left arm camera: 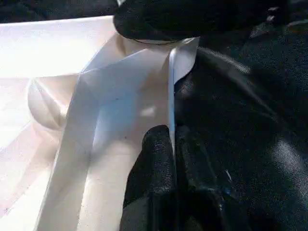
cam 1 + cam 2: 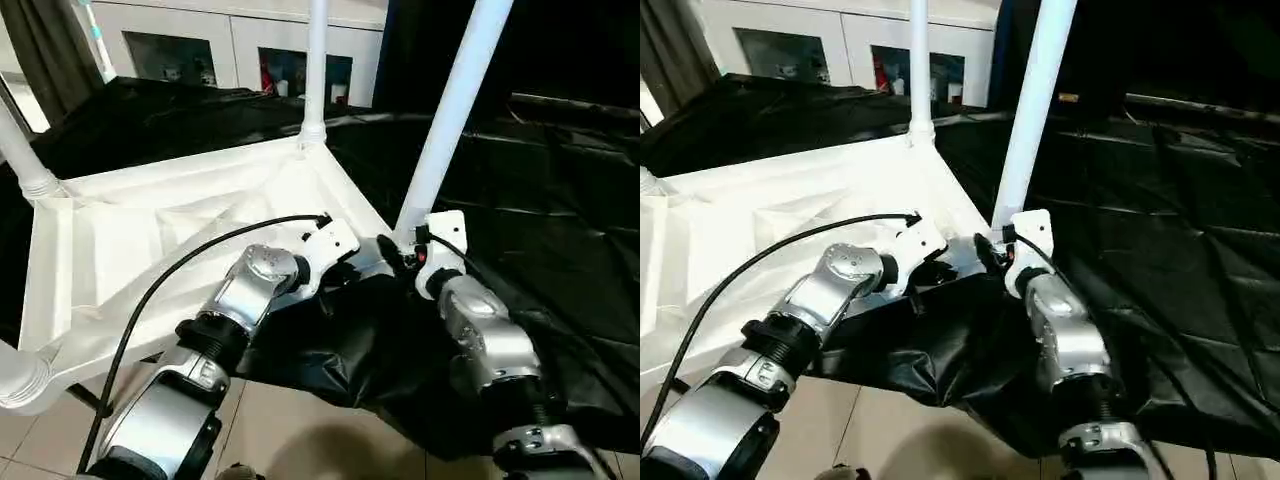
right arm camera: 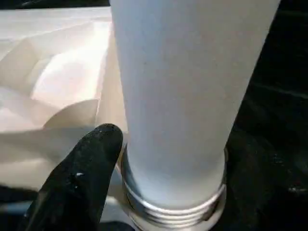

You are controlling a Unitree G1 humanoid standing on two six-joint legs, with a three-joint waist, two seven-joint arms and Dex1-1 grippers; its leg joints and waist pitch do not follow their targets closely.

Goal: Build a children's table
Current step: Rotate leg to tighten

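Your right gripper (image 2: 408, 243), fingers spread, flanks the upright white tapered tube leg (image 2: 452, 115) at centre frame; your left gripper (image 1: 172, 159) pinches the white ribbed plastic tabletop's rim (image 1: 171, 86) beside it.

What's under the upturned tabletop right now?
A black sheet shows around and beneath the tabletop, hanging over the near edge above tiled floor. Whatever the sheet covers under the top cannot be seen.
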